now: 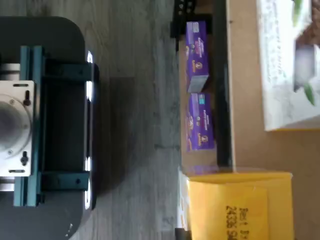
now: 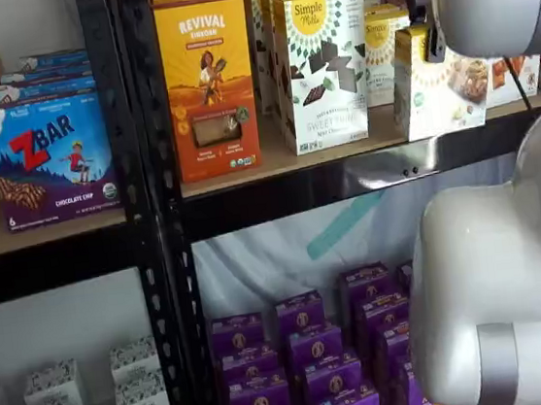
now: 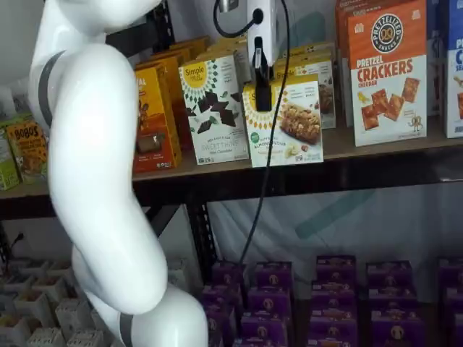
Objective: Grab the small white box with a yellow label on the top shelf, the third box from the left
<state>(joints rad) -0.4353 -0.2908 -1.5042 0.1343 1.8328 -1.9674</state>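
The small white box (image 3: 289, 124) stands at the front of the top shelf (image 3: 376, 147), with a yellow sunburst logo, a green seal and a cookie picture. It also shows in a shelf view (image 2: 436, 84), on the tan board (image 2: 276, 166). My gripper (image 3: 262, 101) hangs from above, at the box's upper left part. Its black fingers show side-on as one dark bar, so I cannot tell if there is a gap. A black cable drops beside it. The small white box is held.
A taller white box with chocolate squares (image 3: 213, 108) and an orange box (image 3: 152, 116) stand left of the small box. An orange-and-white cracker box (image 3: 387, 72) stands right. Purple boxes (image 3: 333, 289) fill the lower shelf. The white arm (image 2: 503, 274) blocks a shelf view. The wrist view shows the dark teal-bracketed mount (image 1: 45, 125).
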